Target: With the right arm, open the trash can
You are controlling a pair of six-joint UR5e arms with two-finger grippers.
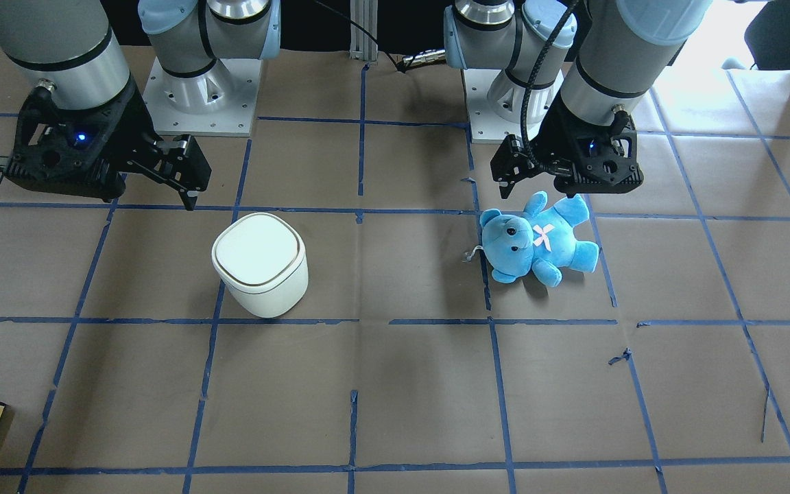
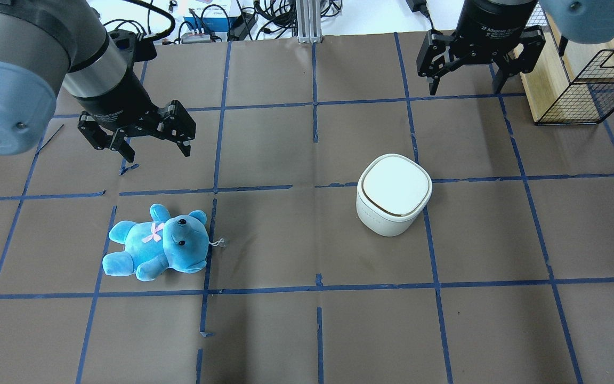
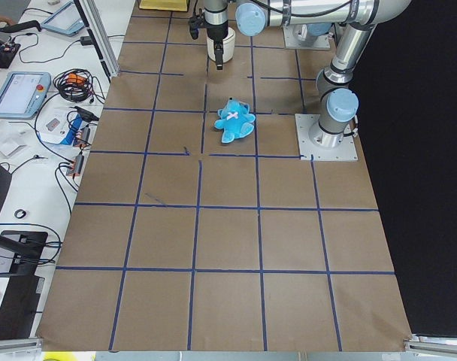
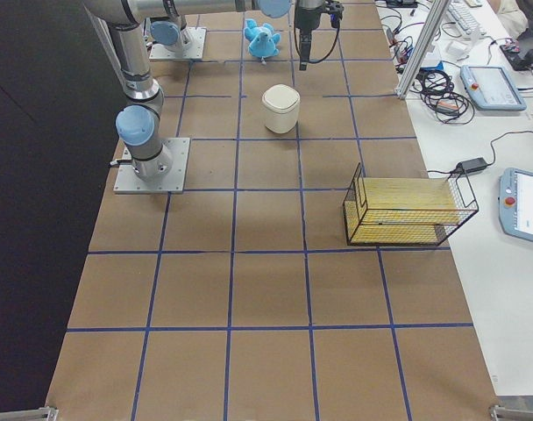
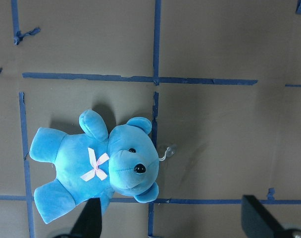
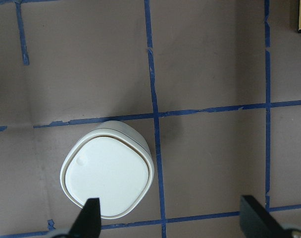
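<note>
Presently, right end effector [image 2: 466, 76]: fingers spread wide, holding nothing, hanging high over the counter [image 2: 285, 240].
Trash can [image 2: 394, 194]: upright on the counter, below the right end effector and well apart from it. In the wrist view it sits under one finger rather than centred between the two.
Lid [image 2: 395, 185]: flat and shut, with a thin dark seam running round the rim.
Stage: we judge the task barely begun, since nothing touches the can yet.
Handling: we expect a light, hollow, stiff plastic shell with a smooth skin. A sideways shove would likely slide or tip it rather than lift the lid.
Where to take hold: the lid's edge at the seam, on the side away from the hinge. We cannot tell which side that is. A small dimple [image 6: 81, 159] near one corner may mark a pressing spot.
Next move: we would centre over the lid, then come down gently.
Left end effector [image 2: 158, 152]: spread and empty, with the blue teddy [image 2: 158, 245] lying below it.
</note>
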